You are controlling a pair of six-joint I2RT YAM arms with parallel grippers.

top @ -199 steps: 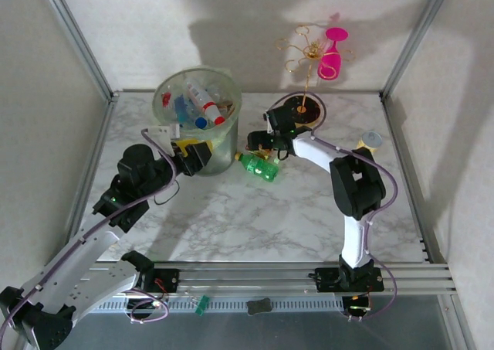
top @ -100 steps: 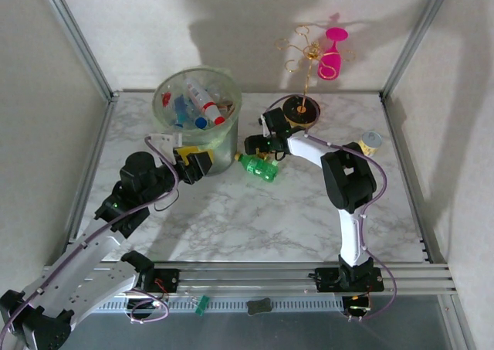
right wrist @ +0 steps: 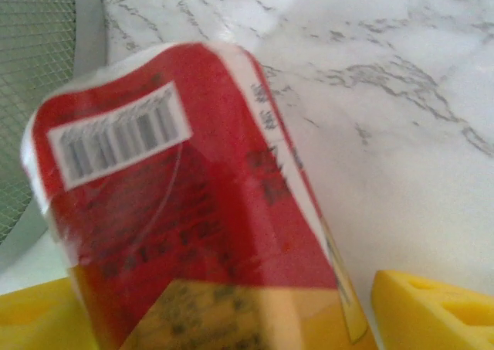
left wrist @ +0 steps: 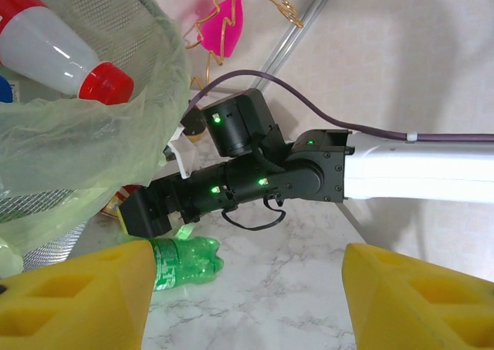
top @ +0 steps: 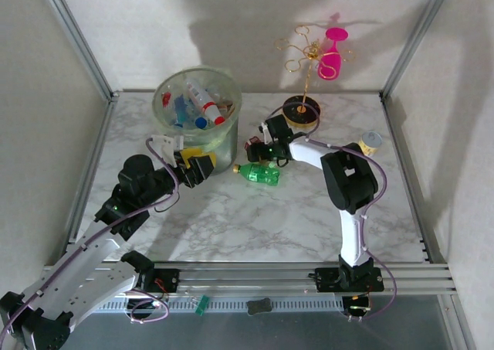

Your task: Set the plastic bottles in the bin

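- As the overhead camera shows it, the green bottle (top: 258, 174) lies on its side on the tabletop (top: 255, 226), just to the right of the bin (top: 222, 137). Its long axis runs roughly left to right, cap end toward the bin.
- The right tool (top: 259, 157) sits just beyond the bottle, on the far side. The left tool (top: 199, 167) is at the bin's near wall, apart from the bottle, so the right arm (top: 351, 184) is plainly the nearer. Whether any pad touches the bottle is too small to tell from up here. Several bottles (top: 202, 103) lie in the bin.
- From the left wrist, the left tool (left wrist: 247, 300) stands open and empty, with a wide gap between its yellow fingers (left wrist: 77, 296). Beyond them the green bottle (left wrist: 185, 261) shows only its base end. The rest is hidden behind one finger and the right tool's black body. The bin's bag-lined rim (left wrist: 85, 134) is at the upper left, with a red-capped white bottle (left wrist: 54, 49) inside.
- From the right wrist, a blurred red label with a barcode (right wrist: 177, 211) lies between the right tool's (right wrist: 231, 319) yellow fingers (right wrist: 432, 304). I take it for a separate small package, as no green shows here.
- A sliver of tabletop (right wrist: 401, 134) shows between the label and the right-hand finger. The tool therefore straddles the red package with its jaws apart, not clamped as far as I can see.
- The bin's wall (right wrist: 31, 79) is at the upper left, so the carry should go that way.
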